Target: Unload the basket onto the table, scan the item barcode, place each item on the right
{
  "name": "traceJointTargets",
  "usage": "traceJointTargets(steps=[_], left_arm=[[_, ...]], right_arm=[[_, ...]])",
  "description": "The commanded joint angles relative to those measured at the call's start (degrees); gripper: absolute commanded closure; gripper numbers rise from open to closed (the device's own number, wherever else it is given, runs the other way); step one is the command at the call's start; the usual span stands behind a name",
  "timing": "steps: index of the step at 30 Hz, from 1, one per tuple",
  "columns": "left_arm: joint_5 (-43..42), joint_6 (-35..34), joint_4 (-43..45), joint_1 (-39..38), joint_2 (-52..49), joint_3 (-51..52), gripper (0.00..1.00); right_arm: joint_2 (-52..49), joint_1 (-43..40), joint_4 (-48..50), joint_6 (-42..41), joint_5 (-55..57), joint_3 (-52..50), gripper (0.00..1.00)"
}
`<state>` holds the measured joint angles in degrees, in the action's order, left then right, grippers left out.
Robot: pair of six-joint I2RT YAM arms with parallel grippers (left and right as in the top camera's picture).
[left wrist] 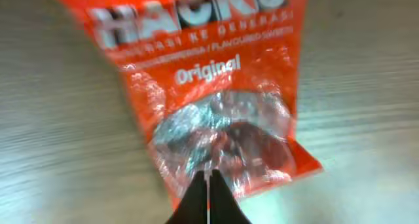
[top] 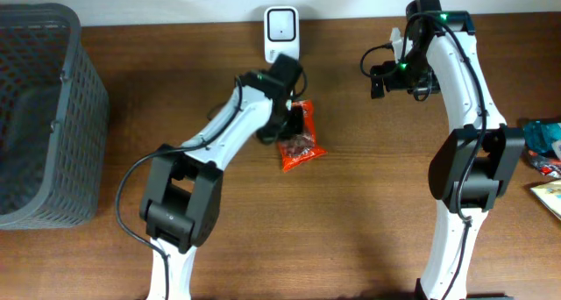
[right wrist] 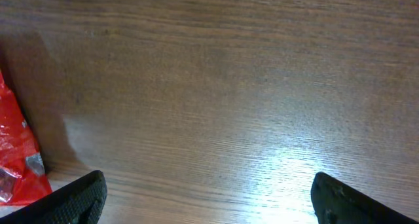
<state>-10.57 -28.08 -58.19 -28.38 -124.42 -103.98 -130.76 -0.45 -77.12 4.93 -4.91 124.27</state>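
A dark grey slatted basket (top: 44, 116) stood at the far left edge of the wooden table (top: 368, 203). Next to it the left arm (top: 219, 133) reached from the near edge up and rightward toward the table's middle, and the left gripper (top: 292, 123) sat over the upper end of the orange-red snack bag (top: 300, 147). In the left wrist view that gripper (left wrist: 208, 185) had its two dark fingers pressed together into a single wedge, the tips meeting right at the near edge of the bag (left wrist: 209, 99), by its clear window with wrapped sweets inside. Whether any film was caught between them could not be told. The view was blurred, yet the white words "HACKS" and "Original" on the bag could be read. The bag itself was near the centre of the table, just in front of the white barcode scanner (top: 282, 32), which stood upright at the back edge, apart from the bag. Further right, the right arm (top: 469, 151) rose from the near edge, and the right gripper (top: 383, 75) hung above bare wood near the back, well apart from the bag. The right wrist view showed this gripper (right wrist: 208, 185) with its fingers spread wide and nothing between them, a corner of the red bag (right wrist: 16, 152) at the left edge of that view. At the far right edge lay a teal packet (top: 543, 138) and a pale flat card (top: 548, 196).
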Motion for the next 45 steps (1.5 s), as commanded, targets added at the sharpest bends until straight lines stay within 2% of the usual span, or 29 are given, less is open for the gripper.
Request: traceJointTargets(steps=[1, 2, 3, 6, 9, 11, 13, 14, 19, 20, 23, 29, 34, 37, 38, 40, 45], left_arm=[[9.5, 2.1, -8.7, 4.5, 5.9, -10.8, 0.34], [15.1, 2.0, -11.7, 6.2, 6.9, -12.9, 0.05], [18.5, 2.0, -13.2, 7.5, 7.4, -13.4, 0.01], [19.4, 2.0, -16.2, 13.1, 7.3, -13.3, 0.01], [19.6, 2.1, -18.0, 16.7, 7.3, -13.3, 0.01], [19.6, 2.0, -19.3, 18.5, 7.2, -13.2, 0.01], [19.6, 2.0, -19.1, 20.1, 7.2, -13.2, 0.01], [19.4, 2.0, -18.8, 21.6, 7.2, -13.2, 0.01], [19.4, 2.0, -19.5, 26.0, 7.2, -13.2, 0.01], [19.4, 2.0, -19.8, 26.4, 7.2, -13.2, 0.01], [19.4, 2.0, -19.8, 26.5, 7.2, -13.2, 0.01], [19.4, 2.0, -19.8, 26.4, 7.2, -13.2, 0.01], [19.4, 2.0, -19.8, 26.4, 7.2, -13.2, 0.01], [19.4, 2.0, -19.8, 26.4, 7.2, -13.2, 0.01], [19.4, 2.0, -19.8, 26.4, 7.2, -13.2, 0.01], [19.4, 2.0, -19.8, 26.4, 7.2, -13.2, 0.01], [19.4, 2.0, -19.8, 26.4, 7.2, -13.2, 0.01]], right_arm=[[2.0, 0.0, 0.0, 0.2, 0.7, -0.2, 0.01], [2.0, 0.0, 0.0, 0.2, 0.7, -0.2, 0.01], [2.0, 0.0, 0.0, 0.2, 0.7, -0.2, 0.01], [2.0, 0.1, 1.5, 0.2, -0.8, -0.2, 0.01], [2.0, 0.1, 0.5, 0.2, -12.0, -0.2, 0.02], [2.0, 0.3, 0.6, 0.8, -26.6, -0.3, 0.01], [1.7, 2.4, -0.1, 6.2, -30.9, -1.2, 0.01], [1.7, 5.5, -0.5, 8.5, -29.5, -1.8, 0.01], [1.5, 15.4, 1.5, 8.5, -27.7, -2.0, 0.01], [1.1, 17.6, 2.4, 6.4, -23.9, -2.0, 0.01], [-0.5, 23.5, 3.7, -8.1, -5.2, -2.3, 0.01], [-0.9, 31.0, 14.0, -16.6, 6.0, -12.9, 0.07], [-0.9, 32.4, 21.1, -20.5, 10.3, -21.3, 0.18], [-0.9, 32.4, 22.5, -20.7, 10.3, -23.9, 0.42], [-0.9, 32.4, 22.5, -20.7, 10.3, -23.9, 0.46], [-0.9, 32.3, 22.5, -20.7, 10.4, -23.8, 0.61], [-0.7, 32.3, 18.5, -20.7, 10.6, -18.6, 0.62]])
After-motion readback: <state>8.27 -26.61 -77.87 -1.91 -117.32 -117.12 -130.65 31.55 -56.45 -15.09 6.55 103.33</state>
